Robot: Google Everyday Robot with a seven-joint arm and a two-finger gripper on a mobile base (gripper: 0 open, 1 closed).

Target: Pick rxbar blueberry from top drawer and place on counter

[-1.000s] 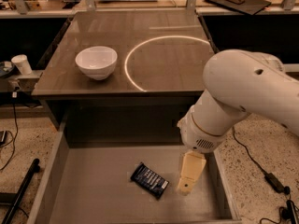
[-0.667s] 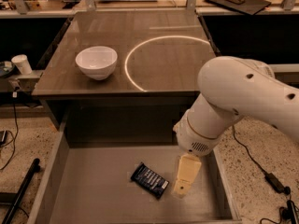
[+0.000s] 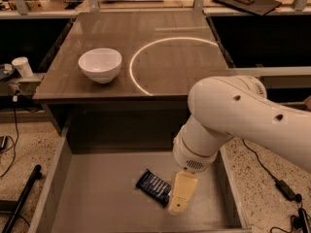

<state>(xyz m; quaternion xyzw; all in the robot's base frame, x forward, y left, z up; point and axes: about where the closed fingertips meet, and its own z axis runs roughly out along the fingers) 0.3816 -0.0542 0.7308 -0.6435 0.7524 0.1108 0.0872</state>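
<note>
The rxbar blueberry (image 3: 153, 186), a small dark navy wrapper with pale text, lies flat on the bottom of the open top drawer (image 3: 97, 198), right of its middle. My gripper (image 3: 180, 198) hangs inside the drawer from the thick white arm (image 3: 243, 115), its cream-coloured fingers (image 3: 181, 192) pointing down right beside the bar's right end. Behind the drawer lies the glossy brown counter (image 3: 160, 28) with a bright curved light reflection.
A white bowl (image 3: 100, 65) stands on the counter's left side. A white paper cup (image 3: 22, 66) sits on a ledge at far left. Cables (image 3: 282, 183) lie on the speckled floor to the drawer's right, and a black bar (image 3: 19, 203) lies left of it.
The arm and gripper have shifted left, bringing the fingers up against the bar's right end. The bar itself has not moved.
</note>
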